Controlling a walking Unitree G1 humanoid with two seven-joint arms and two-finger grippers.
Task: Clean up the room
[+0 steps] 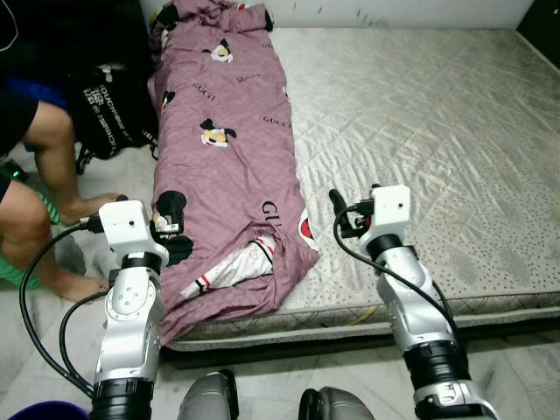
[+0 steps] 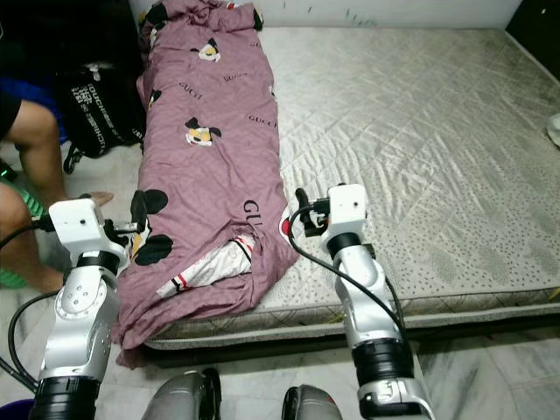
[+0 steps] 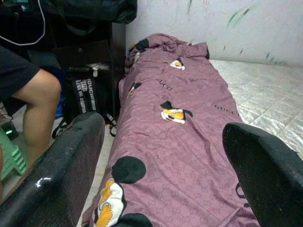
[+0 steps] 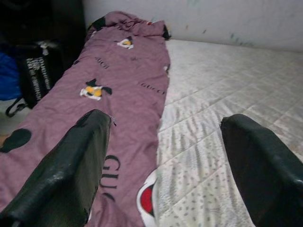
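Observation:
A mauve blanket [image 1: 229, 157] printed with cartoon mouse heads and lettering lies folded in a long strip along the left side of a bare grey quilted mattress [image 1: 420, 131]. Its near end hangs over the mattress corner, with a white lining [image 1: 234, 269] showing. My left gripper [image 1: 168, 229] hovers over the blanket's near left edge, open, nothing between its fingers [image 3: 61, 175]. My right gripper [image 1: 343, 213] stands open above the mattress just right of the blanket's near corner; its fingers [image 4: 71, 175] frame the blanket edge.
A person sits on a green stool at the left, a bare leg [image 1: 52, 157] and foot close to my left arm. A black bag [image 1: 109, 109] leans beside the mattress. A white wall [image 3: 213, 23] runs behind the bed. Tiled floor [image 1: 516, 367] lies in front.

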